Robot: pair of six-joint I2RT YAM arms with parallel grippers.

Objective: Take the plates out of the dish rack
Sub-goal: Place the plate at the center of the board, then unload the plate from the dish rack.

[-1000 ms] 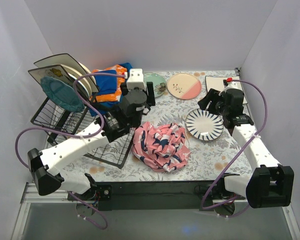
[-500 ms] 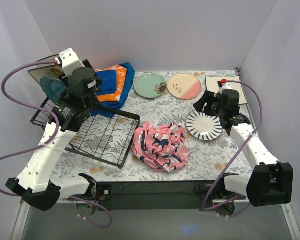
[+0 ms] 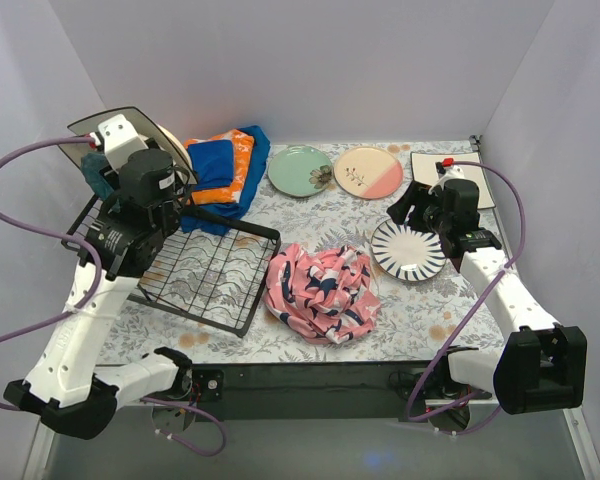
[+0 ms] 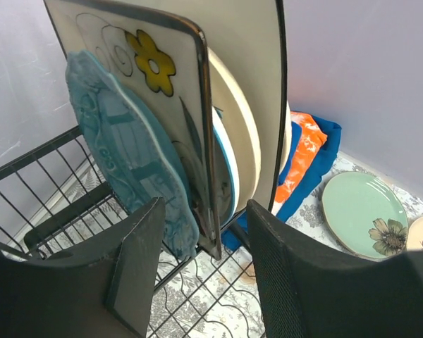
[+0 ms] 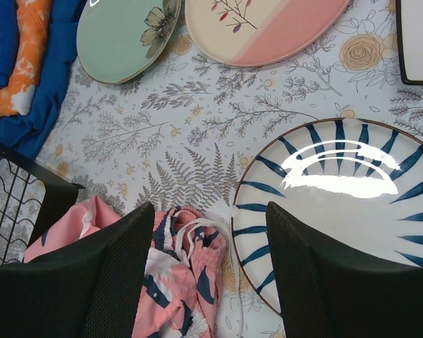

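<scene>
Left wrist view: left gripper (image 4: 204, 211) spread, nothing pinched, fingers facing lower edges of teal plate (image 4: 120, 148) and flower-painted square plate (image 4: 162, 91), both upright in dish rack (image 4: 42, 176) at table's 10 o'clock. Right gripper (image 5: 210, 211) spread, empty, at 3 o'clock above gap between blue-striped plate (image 5: 338, 204) and pink cloth (image 5: 176, 282). Mint plate (image 3: 300, 170), cream-pink plate (image 3: 368, 172) flat at 12 o'clock.

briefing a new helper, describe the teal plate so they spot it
Find the black wire dish rack on the table's left. Several plates stand upright in it; the teal plate is the round, embossed one in front of the square yellow-flower plate.
</scene>
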